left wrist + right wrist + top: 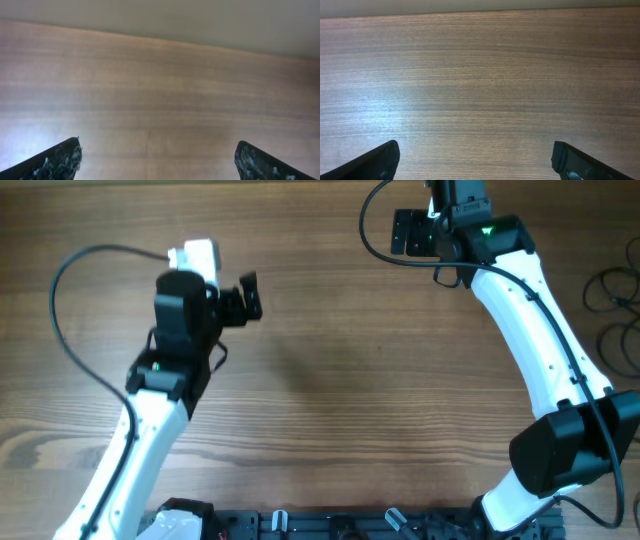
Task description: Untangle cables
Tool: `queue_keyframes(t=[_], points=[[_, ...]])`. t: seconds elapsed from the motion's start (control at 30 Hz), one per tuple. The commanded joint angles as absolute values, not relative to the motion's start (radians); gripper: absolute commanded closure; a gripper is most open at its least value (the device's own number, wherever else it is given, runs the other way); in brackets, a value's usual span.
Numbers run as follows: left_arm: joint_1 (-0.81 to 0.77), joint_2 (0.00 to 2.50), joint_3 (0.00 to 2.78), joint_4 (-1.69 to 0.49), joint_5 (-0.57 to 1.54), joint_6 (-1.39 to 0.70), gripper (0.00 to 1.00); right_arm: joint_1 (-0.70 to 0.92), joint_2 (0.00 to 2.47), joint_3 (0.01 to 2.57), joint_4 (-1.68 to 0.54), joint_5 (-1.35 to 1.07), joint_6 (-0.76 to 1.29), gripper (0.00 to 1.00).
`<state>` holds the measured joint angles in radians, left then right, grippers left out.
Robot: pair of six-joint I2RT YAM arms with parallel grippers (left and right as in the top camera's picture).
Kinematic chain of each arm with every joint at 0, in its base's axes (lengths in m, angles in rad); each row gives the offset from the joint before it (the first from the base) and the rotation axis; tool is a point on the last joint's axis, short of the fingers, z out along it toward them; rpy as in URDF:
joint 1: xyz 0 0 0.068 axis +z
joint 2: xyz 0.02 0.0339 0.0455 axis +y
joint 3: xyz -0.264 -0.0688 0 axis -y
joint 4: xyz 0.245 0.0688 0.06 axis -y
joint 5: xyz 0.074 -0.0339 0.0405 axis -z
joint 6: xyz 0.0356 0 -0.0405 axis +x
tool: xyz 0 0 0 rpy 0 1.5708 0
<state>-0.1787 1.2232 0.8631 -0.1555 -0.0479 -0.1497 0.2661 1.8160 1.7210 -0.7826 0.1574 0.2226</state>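
Note:
The cables [612,288] lie as thin black loops at the table's far right edge, partly cut off by the frame, and show in neither wrist view. My left gripper [252,297] hangs over the left-middle of the table, pointing right, far from them. Its dark fingertips [60,160] stand wide apart and open over bare wood, with the left gripper [157,160] holding nothing. My right gripper [398,232] is near the table's back edge, pointing left, well left of the cables. The right gripper [475,160] is also open and empty above wood.
The wooden table [330,380] fills the view. Each arm's own thicker black cable arcs beside it: the left arm's cable [62,300] and the right arm's cable [368,235]. The arms' bases and a black rail [330,525] sit at the front edge.

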Motion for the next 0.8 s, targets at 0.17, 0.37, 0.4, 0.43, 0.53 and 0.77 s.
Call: queue_keyframes(t=[0.17, 0.37, 0.4, 0.43, 0.53, 0.77], points=[[-0.180, 0.963, 0.611, -0.085, -0.096, -0.173, 0.00, 0.271, 1.831, 1.719, -0.778, 0.156, 0.239, 0.00], [-0.169, 0.723, 0.410, 0.000, -0.103, -0.189, 0.00, 0.271, 1.831, 1.719, -0.778, 0.156, 0.238, 0.00], [-0.155, 0.665, 0.367, 0.005, -0.103, -0.197, 0.00, 0.271, 1.831, 1.719, -0.778, 0.156, 0.238, 0.00], [-0.143, 0.621, 0.336, 0.004, -0.103, -0.215, 0.00, 0.271, 1.831, 1.720, -0.778, 0.156, 0.239, 0.00], [-0.108, 0.485, 0.242, -0.009, -0.102, -0.249, 0.00, 0.271, 1.831, 1.719, -0.778, 0.155, 0.239, 0.00], [-0.093, 0.323, 0.160, -0.025, -0.099, -0.274, 0.00, 0.271, 1.831, 1.719, -0.778, 0.156, 0.239, 0.00]])
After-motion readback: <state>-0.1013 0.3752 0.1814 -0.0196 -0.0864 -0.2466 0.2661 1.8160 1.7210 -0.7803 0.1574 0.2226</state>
